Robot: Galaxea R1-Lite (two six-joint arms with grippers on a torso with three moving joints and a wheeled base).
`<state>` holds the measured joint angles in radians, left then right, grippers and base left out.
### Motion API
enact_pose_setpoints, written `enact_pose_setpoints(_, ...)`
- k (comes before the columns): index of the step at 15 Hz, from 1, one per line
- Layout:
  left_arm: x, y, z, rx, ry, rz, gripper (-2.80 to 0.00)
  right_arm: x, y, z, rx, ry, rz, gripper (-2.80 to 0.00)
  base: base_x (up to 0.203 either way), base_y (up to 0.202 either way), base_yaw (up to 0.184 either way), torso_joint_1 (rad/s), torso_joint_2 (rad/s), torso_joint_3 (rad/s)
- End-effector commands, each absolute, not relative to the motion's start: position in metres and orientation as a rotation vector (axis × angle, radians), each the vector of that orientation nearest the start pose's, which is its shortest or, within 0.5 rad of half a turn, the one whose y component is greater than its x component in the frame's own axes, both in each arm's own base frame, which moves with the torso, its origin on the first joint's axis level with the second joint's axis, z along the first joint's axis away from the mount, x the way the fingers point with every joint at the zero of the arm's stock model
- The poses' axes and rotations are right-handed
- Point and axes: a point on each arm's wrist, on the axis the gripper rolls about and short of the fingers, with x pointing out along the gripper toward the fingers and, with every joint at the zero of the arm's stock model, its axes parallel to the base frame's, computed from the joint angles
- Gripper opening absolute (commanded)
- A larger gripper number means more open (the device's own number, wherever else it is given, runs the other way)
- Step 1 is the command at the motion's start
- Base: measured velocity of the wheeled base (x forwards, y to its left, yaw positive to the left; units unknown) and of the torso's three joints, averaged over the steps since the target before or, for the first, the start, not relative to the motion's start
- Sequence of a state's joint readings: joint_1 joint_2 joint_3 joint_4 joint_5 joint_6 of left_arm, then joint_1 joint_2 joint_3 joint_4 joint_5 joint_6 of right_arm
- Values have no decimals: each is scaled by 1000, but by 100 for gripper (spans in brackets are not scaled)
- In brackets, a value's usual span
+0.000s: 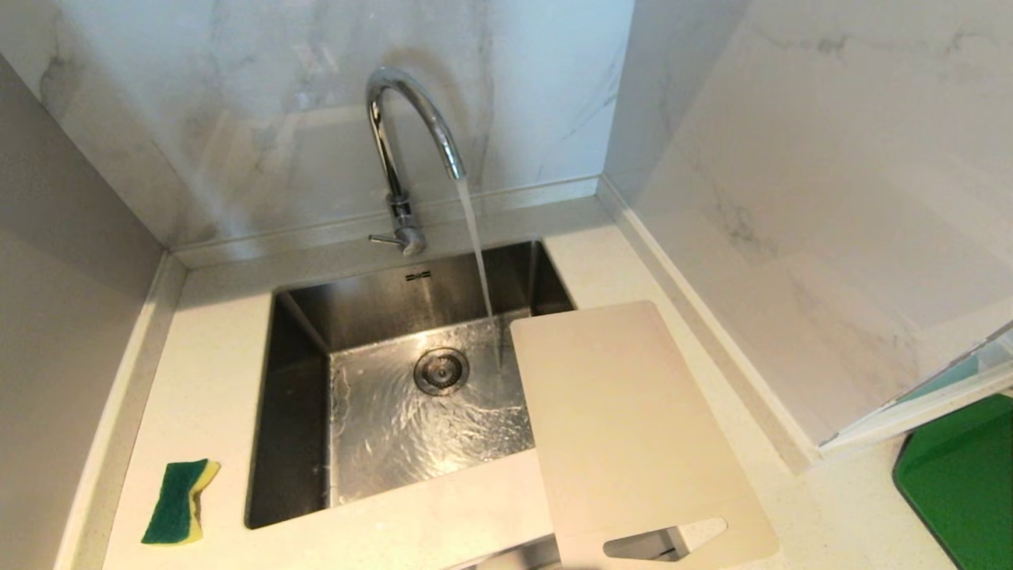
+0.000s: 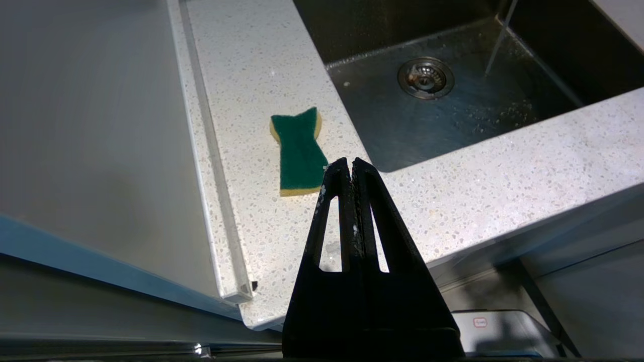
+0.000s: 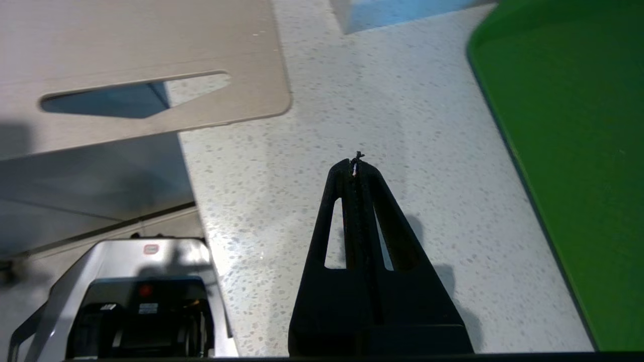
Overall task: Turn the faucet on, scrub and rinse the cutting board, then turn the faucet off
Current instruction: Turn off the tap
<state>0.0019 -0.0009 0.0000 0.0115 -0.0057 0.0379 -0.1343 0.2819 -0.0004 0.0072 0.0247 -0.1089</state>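
Note:
The chrome faucet (image 1: 404, 134) stands behind the sink with water streaming from its spout onto the basin floor. The cream cutting board (image 1: 633, 431) lies flat over the sink's right edge and the counter, its handle slot (image 1: 665, 540) overhanging the front edge; the same cutting board (image 3: 141, 60) shows in the right wrist view. My right gripper (image 3: 356, 162) is shut and empty above the bare counter, apart from the board's slot end. My left gripper (image 2: 350, 162) is shut and empty over the counter's front left, close to the sponge. Neither arm shows in the head view.
A green and yellow sponge (image 1: 180, 502) lies on the counter left of the steel sink (image 1: 305, 396), the sponge (image 2: 298, 151) also in the left wrist view. A dark green mat (image 1: 961, 479) sits at the right. Marble walls close in behind and to the right.

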Motion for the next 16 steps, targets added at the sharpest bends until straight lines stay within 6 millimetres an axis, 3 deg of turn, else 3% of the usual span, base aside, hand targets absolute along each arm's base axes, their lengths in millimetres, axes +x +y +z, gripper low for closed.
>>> enact_pose_setpoints(1, -23, 0, 74, 38, 9, -4, -280, -1, 1, 78, -72, 300, -137, -280, 0, 0, 0, 0, 0, 0)
enact_pose_setpoints(16, -23, 0, 74, 41, 10, -6, -280, -1, 1, 78, -72, 303, -84, -280, 0, 0, 0, 0, 0, 0)
